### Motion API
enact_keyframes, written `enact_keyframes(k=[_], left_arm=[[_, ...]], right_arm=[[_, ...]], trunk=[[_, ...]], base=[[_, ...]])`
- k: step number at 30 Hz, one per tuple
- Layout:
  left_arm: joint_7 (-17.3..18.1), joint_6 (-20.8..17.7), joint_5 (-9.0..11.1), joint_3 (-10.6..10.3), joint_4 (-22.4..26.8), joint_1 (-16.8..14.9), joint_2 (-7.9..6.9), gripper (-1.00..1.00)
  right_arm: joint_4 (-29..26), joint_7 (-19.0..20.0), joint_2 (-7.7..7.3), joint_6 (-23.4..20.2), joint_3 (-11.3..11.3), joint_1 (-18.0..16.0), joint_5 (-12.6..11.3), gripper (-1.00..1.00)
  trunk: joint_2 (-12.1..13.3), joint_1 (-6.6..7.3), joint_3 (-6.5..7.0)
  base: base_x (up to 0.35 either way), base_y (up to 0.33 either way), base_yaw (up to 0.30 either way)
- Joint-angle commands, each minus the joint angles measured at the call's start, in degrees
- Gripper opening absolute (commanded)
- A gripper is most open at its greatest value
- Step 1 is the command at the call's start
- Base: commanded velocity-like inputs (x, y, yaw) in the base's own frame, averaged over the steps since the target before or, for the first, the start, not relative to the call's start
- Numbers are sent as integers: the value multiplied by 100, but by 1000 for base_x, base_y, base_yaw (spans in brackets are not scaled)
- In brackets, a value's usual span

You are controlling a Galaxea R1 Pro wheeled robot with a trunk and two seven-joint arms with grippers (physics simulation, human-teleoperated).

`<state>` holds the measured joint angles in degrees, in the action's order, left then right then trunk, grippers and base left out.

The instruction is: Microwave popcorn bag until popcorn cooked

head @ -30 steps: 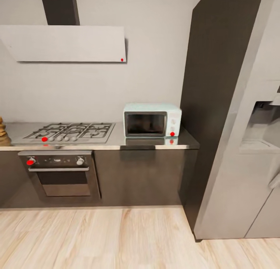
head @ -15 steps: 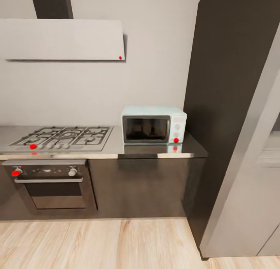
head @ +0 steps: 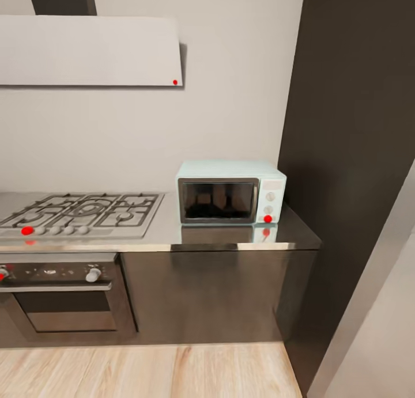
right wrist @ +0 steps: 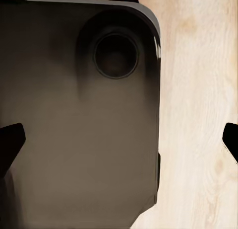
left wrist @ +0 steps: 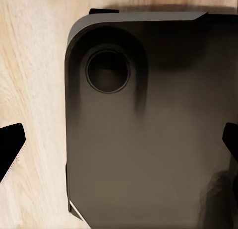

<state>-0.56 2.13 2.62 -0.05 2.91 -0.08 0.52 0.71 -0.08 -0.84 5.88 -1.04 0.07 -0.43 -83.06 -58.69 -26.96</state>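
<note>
The pale mint-blue microwave (head: 230, 192) stands on the glossy grey countertop (head: 167, 228), at its right end against the wall. Its dark glass door is shut, and a red dot marks the knob panel on its right side. The popcorn bag and the popcorn are out of view. In the left wrist view my left gripper (left wrist: 119, 144) is open, its dark fingertips (left wrist: 10, 147) far apart above my own dark base. The right wrist view has my right gripper (right wrist: 119, 139) open in the same way, with nothing between the fingertips (right wrist: 10, 139).
A steel gas hob (head: 80, 213) lies left of the microwave, over a dark built-in oven (head: 57, 294). A pale hood (head: 86, 49) hangs on the wall above. A tall dark cabinet (head: 351, 156) rises right beside the microwave, with a pale panel (head: 380, 329) nearer me. Wooden floor (head: 144, 372) runs along the cabinets.
The camera has come closer to the counter: the microwave looks larger, the hob slides left, and a tan object at the far left edge has left the picture.
</note>
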Motion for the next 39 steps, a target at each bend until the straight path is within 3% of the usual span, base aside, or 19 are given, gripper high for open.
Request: enact_keyframes(k=[1, 21, 32, 36, 39], left_arm=[[-6, 15, 26, -3, -1, -1, 1, 100], [-6, 24, 19, -3, 8, -1, 1, 100], [-6, 24, 19, 8, 8, -1, 1, 100], [-6, 24, 19, 10, 8, -1, 7, 100], [-6, 24, 19, 13, 8, -1, 4, 100]], right_arm=[[8, -1, -1, 25, -7, -3, -3, 100], [8, -1, -12, 27, 15, -6, 17, 100], [0, 31, -8, 30, 32, -3, 58, 100], [-331, 102, -30, 5, 19, -7, 77, 100], [-1136, 104, -44, -186, 20, -7, 78, 100]], trunk=[[-2, -3, -4], [-2, -3, -4], [-2, -3, -4], [-2, -3, -4], [-2, -3, -4]], base=[[305, 0, 0], [131, 0, 0], [8, 0, 0], [0, 0, 0], [0, 0, 0]])
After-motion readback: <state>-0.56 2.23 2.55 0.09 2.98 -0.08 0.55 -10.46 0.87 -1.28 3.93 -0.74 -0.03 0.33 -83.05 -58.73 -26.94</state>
